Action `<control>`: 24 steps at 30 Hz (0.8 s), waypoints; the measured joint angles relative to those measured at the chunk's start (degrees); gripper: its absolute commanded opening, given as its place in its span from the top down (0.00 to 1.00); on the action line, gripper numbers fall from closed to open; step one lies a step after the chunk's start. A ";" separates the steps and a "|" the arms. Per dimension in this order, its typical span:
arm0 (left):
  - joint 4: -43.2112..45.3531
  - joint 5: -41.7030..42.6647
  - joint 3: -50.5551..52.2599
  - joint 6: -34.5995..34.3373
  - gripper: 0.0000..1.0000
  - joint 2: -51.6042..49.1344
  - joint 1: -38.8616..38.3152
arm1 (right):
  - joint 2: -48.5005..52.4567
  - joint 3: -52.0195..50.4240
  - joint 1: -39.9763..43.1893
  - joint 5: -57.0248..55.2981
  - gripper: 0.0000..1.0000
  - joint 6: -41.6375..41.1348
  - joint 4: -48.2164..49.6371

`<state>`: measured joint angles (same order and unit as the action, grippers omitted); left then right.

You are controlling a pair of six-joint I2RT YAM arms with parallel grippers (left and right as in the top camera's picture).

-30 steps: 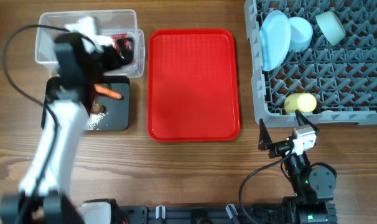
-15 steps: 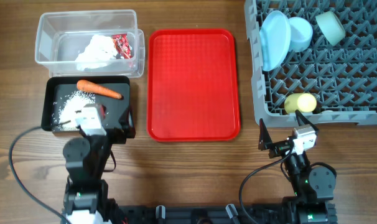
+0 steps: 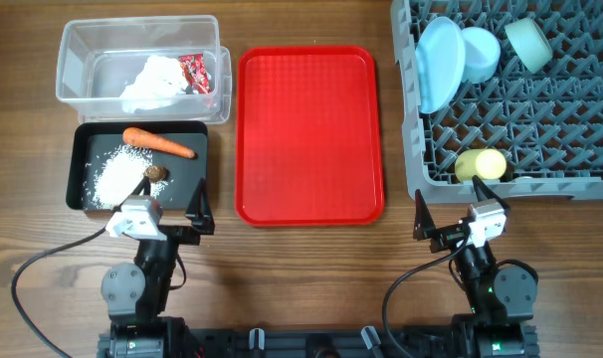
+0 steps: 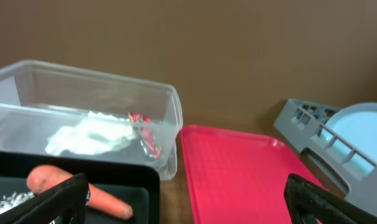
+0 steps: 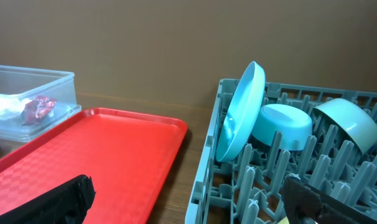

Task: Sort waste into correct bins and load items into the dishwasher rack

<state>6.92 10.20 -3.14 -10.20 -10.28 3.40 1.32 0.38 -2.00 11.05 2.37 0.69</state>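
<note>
The clear bin (image 3: 73,60) holds white tissue (image 3: 152,82) and the red wrapper (image 3: 196,72). The black bin (image 3: 197,139) holds the carrot (image 3: 157,142), rice (image 3: 117,177) and the brown lump (image 3: 155,173). The grey rack (image 3: 540,129) holds the plate (image 3: 439,62) on edge, two bowls (image 3: 481,52) (image 3: 528,42) and the yellow cup (image 3: 481,164). I cannot make out the spoon. My left gripper (image 3: 162,214) is open and empty, just in front of the black bin. My right gripper (image 3: 456,214) is open and empty, in front of the rack's near edge.
A flat red tray (image 3: 309,134) lies between the bins and the rack, with nothing on it. The left wrist view shows the carrot (image 4: 70,186) and clear bin (image 4: 114,93). The right wrist view shows the plate (image 5: 241,112) and rack edge (image 5: 210,162).
My left arm has drawn back from over the bins to just in front of the black bin. The black bin's contents are now uncovered. The right arm has not moved.
</note>
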 measured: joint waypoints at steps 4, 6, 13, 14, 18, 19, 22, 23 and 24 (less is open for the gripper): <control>-0.17 -1.38 0.74 -0.20 0.00 3.10 0.00 | 0.00 0.00 0.00 0.00 0.00 0.00 0.00; -2.64 -1.66 1.53 -0.20 0.00 5.40 0.00 | 0.00 0.00 0.00 0.00 0.00 0.00 0.00; -10.58 -2.67 2.45 -0.22 0.00 9.49 0.00 | 0.00 0.00 0.00 0.00 0.00 -0.02 0.00; -10.58 -2.73 2.45 -0.22 0.00 9.49 0.00 | 0.00 0.00 0.00 0.00 0.00 0.00 0.00; -10.60 -2.91 2.45 -0.22 0.00 9.49 0.00 | 0.00 0.00 0.00 0.00 0.00 -0.02 0.00; -10.60 -2.91 2.45 -0.22 0.00 9.49 0.00 | 0.00 0.00 0.00 0.00 0.00 0.00 0.00; -10.58 -2.91 2.45 -0.22 0.00 9.49 0.00 | 0.00 0.00 0.00 0.00 0.00 0.00 0.00; -10.60 -2.91 2.45 -0.22 0.00 9.49 0.00 | 0.00 0.00 0.00 0.00 0.00 0.00 0.00; -10.60 -2.91 2.45 -0.22 0.00 9.49 0.00 | 0.00 0.00 0.00 0.00 0.00 0.00 0.00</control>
<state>-3.68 7.29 -0.69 -10.41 -0.80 3.40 1.32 0.38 -2.00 11.05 2.37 0.69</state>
